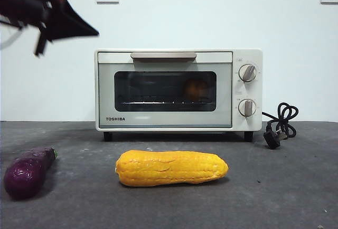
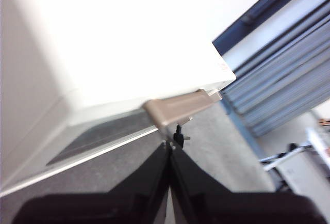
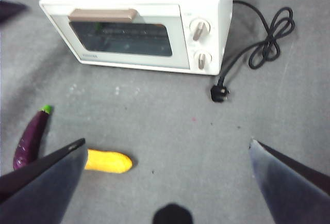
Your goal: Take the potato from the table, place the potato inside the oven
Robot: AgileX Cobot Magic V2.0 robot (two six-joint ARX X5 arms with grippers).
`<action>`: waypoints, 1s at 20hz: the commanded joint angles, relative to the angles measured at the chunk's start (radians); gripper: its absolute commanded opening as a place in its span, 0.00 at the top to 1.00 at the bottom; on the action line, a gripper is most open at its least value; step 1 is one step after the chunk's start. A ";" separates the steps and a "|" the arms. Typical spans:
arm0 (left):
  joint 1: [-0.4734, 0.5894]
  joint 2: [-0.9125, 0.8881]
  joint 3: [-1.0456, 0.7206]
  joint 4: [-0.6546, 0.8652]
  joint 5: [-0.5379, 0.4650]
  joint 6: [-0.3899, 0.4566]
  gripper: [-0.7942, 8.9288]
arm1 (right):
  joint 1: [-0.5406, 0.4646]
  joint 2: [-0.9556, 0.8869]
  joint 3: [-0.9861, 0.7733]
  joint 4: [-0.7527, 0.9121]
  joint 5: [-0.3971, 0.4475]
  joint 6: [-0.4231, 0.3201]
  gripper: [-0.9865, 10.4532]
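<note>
A round tan-brown potato (image 1: 196, 89) sits on the wire rack inside the oven (image 1: 178, 90), dimly visible behind its closed dark glass door. The left gripper (image 2: 170, 149), jaws pressed together and holding nothing, hangs up and to the left of the oven's handle (image 2: 178, 108). The right gripper (image 3: 167, 152), jaws spread wide and empty, hangs well in front of the oven. "TOSHIBA" marks the door's lower left corner.

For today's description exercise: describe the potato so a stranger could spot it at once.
Find the cream-white oven standing at the back of the table. Behind its shut glass door, on the right of the rack, sits the potato: round and tan-brown, unlike the yellow corn and purple eggplant outside.
</note>
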 commanded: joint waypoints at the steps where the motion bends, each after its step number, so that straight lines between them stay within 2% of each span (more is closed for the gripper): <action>1: -0.015 -0.148 -0.004 -0.219 -0.107 0.195 0.93 | 0.002 0.011 -0.002 -0.005 -0.023 -0.041 0.42; 5: -0.059 -0.397 -0.004 -0.576 -0.355 0.365 0.93 | 0.002 0.039 -0.002 -0.005 -0.108 -0.107 0.42; 8: -0.098 -0.552 -0.004 -0.746 -0.452 0.397 0.93 | 0.002 0.065 -0.002 -0.005 -0.124 -0.130 0.42; 12: -0.131 -0.732 -0.004 -0.854 -0.499 0.395 0.93 | 0.002 0.088 -0.002 -0.005 -0.239 -0.151 0.43; 14: -0.132 -0.797 -0.004 -0.910 -0.521 0.391 0.93 | 0.002 0.096 -0.002 -0.012 -0.264 -0.156 0.59; 16: -0.132 -0.848 -0.004 -0.974 -0.553 0.393 0.93 | 0.002 0.101 -0.002 -0.023 -0.263 -0.159 0.85; 17: -0.132 -0.865 -0.004 -0.997 -0.569 0.393 0.93 | 0.002 0.101 -0.002 -0.027 -0.263 -0.167 0.93; 20: -0.132 -0.883 -0.004 -1.030 -0.569 0.396 0.93 | 0.002 0.101 -0.002 -0.028 -0.263 -0.166 0.92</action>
